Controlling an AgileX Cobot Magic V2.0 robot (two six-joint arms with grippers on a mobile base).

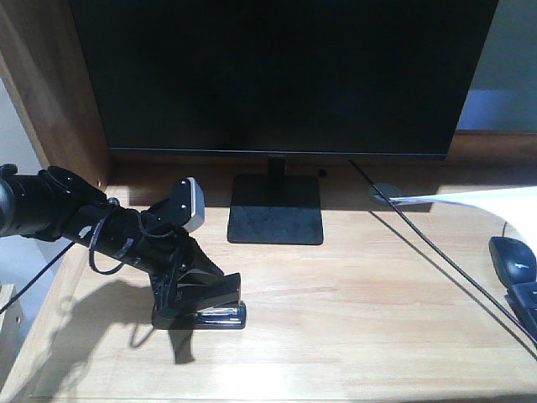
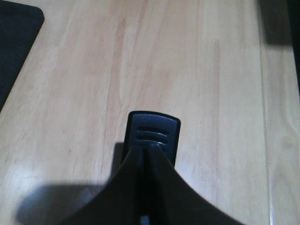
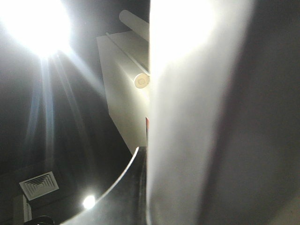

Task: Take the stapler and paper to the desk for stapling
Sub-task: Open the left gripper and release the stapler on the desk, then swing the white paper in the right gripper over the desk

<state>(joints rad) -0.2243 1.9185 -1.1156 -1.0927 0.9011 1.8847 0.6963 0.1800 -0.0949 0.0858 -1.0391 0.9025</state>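
The black stapler [image 1: 220, 307] lies low on the light wooden desk [image 1: 361, 294], left of centre, and my left gripper [image 1: 201, 295] is shut on it from above. In the left wrist view its ribbed end [image 2: 153, 132] pokes out past the pressed-together fingers [image 2: 126, 187]. The white paper [image 1: 478, 202] hovers over the desk's right side, reaching in from the right edge. Seen from the right wrist, the paper [image 3: 187, 117] fills the right half edge-on, and my right gripper [image 3: 149, 187] is shut on it. One dark finger [image 3: 122, 197] shows; the other is hidden behind the sheet.
A large black monitor [image 1: 277, 75] on a square stand [image 1: 275, 211] occupies the back middle. A black mouse [image 1: 512, 257] and a keyboard corner [image 1: 524, 304] lie at the right edge. A thin cable [image 1: 436, 252] runs diagonally. A wooden side wall [image 1: 50, 84] rises at left.
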